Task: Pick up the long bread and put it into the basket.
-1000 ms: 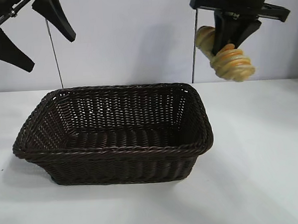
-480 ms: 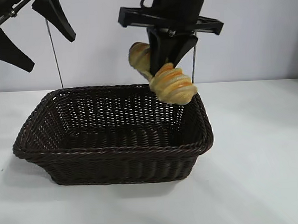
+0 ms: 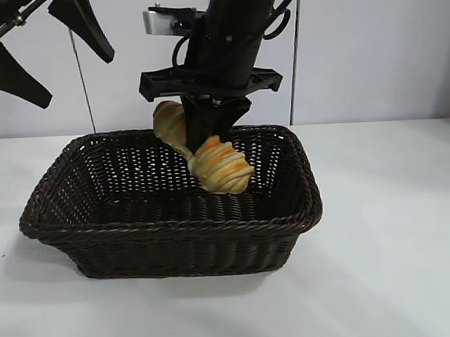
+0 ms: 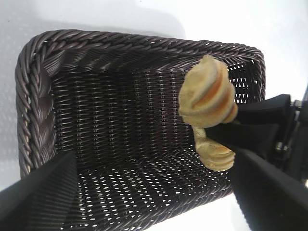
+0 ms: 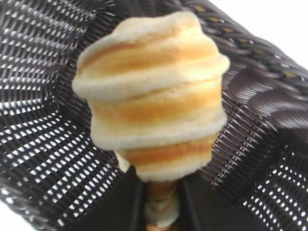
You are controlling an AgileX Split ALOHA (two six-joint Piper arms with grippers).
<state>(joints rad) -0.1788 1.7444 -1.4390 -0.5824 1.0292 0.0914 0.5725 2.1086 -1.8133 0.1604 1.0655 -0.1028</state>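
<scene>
Releasing long bread (image 3: pixel 219 165) over basket (image 3: pixel 303 210).
My right gripper (image 3: pixel 206 132) is pinching the loaf's middle; I'm opening gently, keeping it inside the rim.

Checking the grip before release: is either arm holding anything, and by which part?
The right gripper holds the long bread around its middle, over the basket. The left gripper, raised at the side, holds nothing.

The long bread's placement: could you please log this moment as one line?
right hand: grips long bread mid-length | bread: tilted, over basket interior, not set down | left hand: open, raised, idle
</scene>
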